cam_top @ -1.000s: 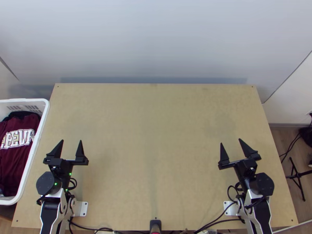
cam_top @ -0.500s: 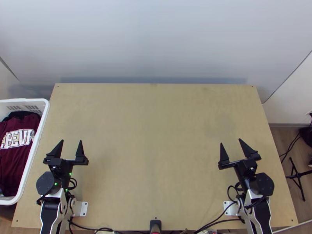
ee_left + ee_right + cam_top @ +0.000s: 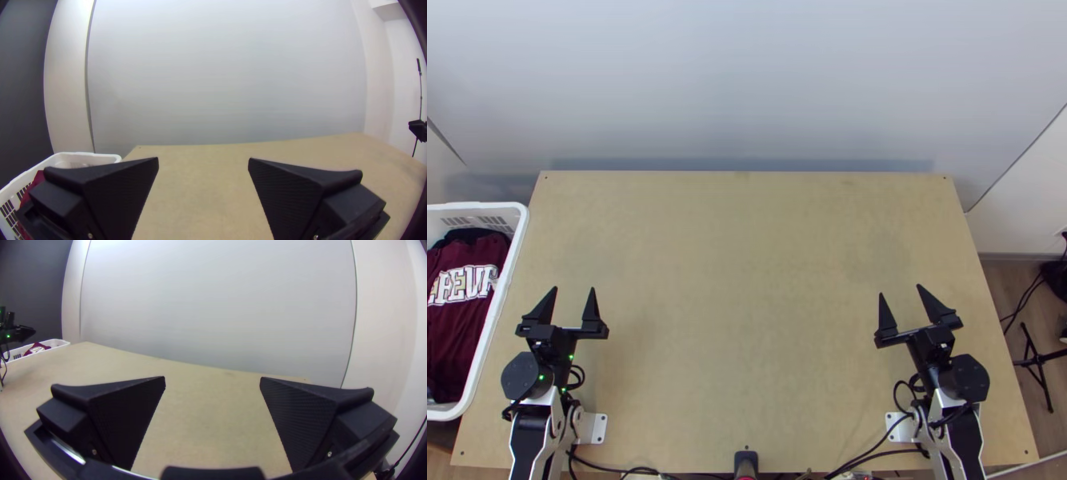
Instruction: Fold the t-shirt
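Note:
My left gripper (image 3: 572, 293) stands open over the near left part of the table, with nothing between its fingers. My right gripper (image 3: 901, 294) is likewise open and unloaded, over the near right part. A dark red shirt (image 3: 459, 320) with pale lettering lies bunched in the white basket at the table's left, to the left of my left gripper; which garment it is exactly I cannot tell. In the left wrist view my left gripper (image 3: 203, 162) has its fingers wide apart, and so does my right gripper (image 3: 212, 380) in the right wrist view.
The white basket (image 3: 497, 310) stands against the left edge of the wooden table (image 3: 747, 280), whose bare surface stretches between the arms. Cables (image 3: 875, 450) run along the near edge. A black stand (image 3: 1038, 364) is on the floor at the right. A pale wall rises behind the table.

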Motion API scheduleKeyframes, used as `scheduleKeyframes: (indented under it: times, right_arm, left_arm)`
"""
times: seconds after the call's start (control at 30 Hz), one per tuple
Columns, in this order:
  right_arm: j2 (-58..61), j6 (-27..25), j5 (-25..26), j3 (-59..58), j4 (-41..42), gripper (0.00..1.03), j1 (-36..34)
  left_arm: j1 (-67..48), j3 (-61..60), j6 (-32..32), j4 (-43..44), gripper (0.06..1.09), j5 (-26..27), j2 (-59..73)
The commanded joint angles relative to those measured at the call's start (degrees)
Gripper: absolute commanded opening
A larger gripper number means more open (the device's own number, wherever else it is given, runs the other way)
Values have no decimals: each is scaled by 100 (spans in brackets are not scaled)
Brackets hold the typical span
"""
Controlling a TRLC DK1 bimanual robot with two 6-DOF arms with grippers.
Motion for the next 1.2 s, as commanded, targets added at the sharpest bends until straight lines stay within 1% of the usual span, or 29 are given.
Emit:
scheduleKeyframes:
  times: [0.0,0.2,0.23,0.27,0.4,0.57,0.63,0.67,0.7,0.8,1.0,1.07,1.17]
  right_arm:
    - [1,1,0,1,2,99,2]
    - [1,1,0,1,2,99,2]
    - [1,1,0,1,2,99,2]
    - [1,1,0,1,2,99,2]
    - [1,1,0,1,2,99,2]
    - [1,1,0,1,2,99,2]
    - [1,45,0,1,2,99,64]
    - [1,160,9,1,-7,99,125]
    - [1,203,44,1,-7,99,134]
    - [-8,212,404,10,-60,99,81]
    - [-8,309,554,10,-69,99,108]
    - [-8,441,580,10,-69,99,99]
    - [-8,423,694,10,-86,99,29]
  left_arm:
    - [1,1,4,3,104,0,1]
    - [1,1,-31,3,104,0,1]
    - [-26,1,-515,3,104,27,1]
    - [-87,1,-831,3,104,36,-8]
    - [-140,1,-682,3,104,36,-8]
    - [-96,1,-664,3,104,36,-8]
    - [-105,1,-673,3,104,36,-8]
    - [-105,1,-673,3,104,36,-8]
    - [-105,1,-673,3,104,36,-8]
    - [-113,1,-673,3,104,36,-8]
    - [-105,1,-655,3,104,36,-8]
    - [-78,1,-409,21,104,36,-8]
    - [-78,1,-146,30,104,27,-8]
